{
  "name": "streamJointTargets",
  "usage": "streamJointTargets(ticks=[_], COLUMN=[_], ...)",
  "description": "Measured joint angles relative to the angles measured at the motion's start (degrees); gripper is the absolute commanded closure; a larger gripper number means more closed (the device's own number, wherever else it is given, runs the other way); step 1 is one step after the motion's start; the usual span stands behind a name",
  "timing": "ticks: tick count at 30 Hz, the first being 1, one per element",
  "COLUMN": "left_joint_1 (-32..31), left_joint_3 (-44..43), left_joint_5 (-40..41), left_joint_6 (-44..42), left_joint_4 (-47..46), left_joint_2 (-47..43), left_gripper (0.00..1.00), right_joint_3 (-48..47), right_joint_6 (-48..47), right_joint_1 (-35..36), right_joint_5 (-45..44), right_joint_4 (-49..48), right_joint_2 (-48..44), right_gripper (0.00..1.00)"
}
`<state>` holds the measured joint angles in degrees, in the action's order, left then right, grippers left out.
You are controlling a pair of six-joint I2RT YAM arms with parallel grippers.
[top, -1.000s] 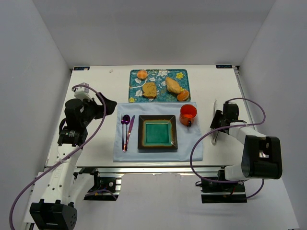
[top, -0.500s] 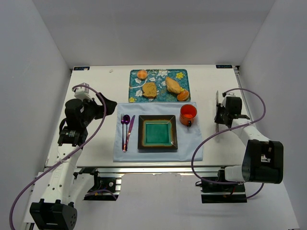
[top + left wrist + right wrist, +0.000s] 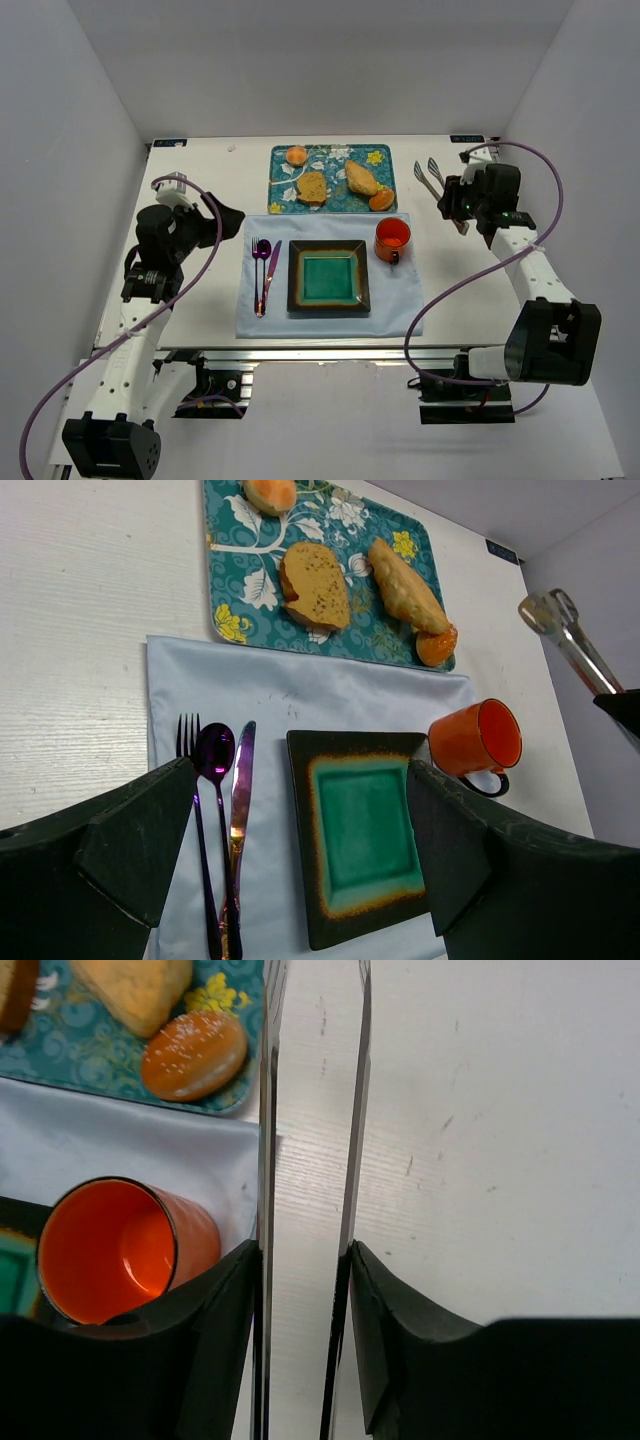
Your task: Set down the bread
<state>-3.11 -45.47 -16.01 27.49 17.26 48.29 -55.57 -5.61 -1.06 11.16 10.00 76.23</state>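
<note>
My right jaws grasp metal tongs at the right of the worktop; my left jaws stand released. The bread lies on the floral tray, touching a bun.

The elongated golden-tan bread lies flat and loose on the teal floral tray at the far side of the table, in the tray's right half; it sits on a slant, far tapered end nearer the tray's middle, near end angled out to the right; the crust looks pale and a little rough, fattest through the middle, narrowing to both tips; it lies just right of the brown bread slice, a strip of tray between them; its near tip reaches the small orange bun, touching or all but; the right wrist view catches only one end of the bread at its top edge.
</note>
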Motion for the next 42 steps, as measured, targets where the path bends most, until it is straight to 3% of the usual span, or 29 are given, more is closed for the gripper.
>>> streamJointTargets(ticks=[8, 20, 32, 42], left_joint_1=[0.00, 0.00, 0.00, 0.00], left_joint_3=[-0.46, -2.16, -2.25, -2.25], left_joint_5=[-0.59, -0.96, -0.50, -0.50], left_joint_6=[0.22, 0.39, 0.66, 0.81], left_joint_4=[-0.66, -0.46, 0.72, 0.70], left_joint_2=[0.63, 1.09, -0.44, -0.24], left_gripper=[0.05, 0.05, 0.05, 0.05], right_joint_3=[-7.39, -15.80, -22.03, -22.75], right_joint_6=[-1.36, -5.62, -11.78, -14.82], right_joint_1=[2.56, 15.50, 18.91, 22.08], right_joint_5=[3.67, 5.49, -0.61, -5.70], right_joint_4=[0.55, 2.60, 5.53, 5.86], right_joint_2=[3.04, 15.08, 21.81, 24.30], right_gripper=[0.58, 0.52, 0.45, 0.47])
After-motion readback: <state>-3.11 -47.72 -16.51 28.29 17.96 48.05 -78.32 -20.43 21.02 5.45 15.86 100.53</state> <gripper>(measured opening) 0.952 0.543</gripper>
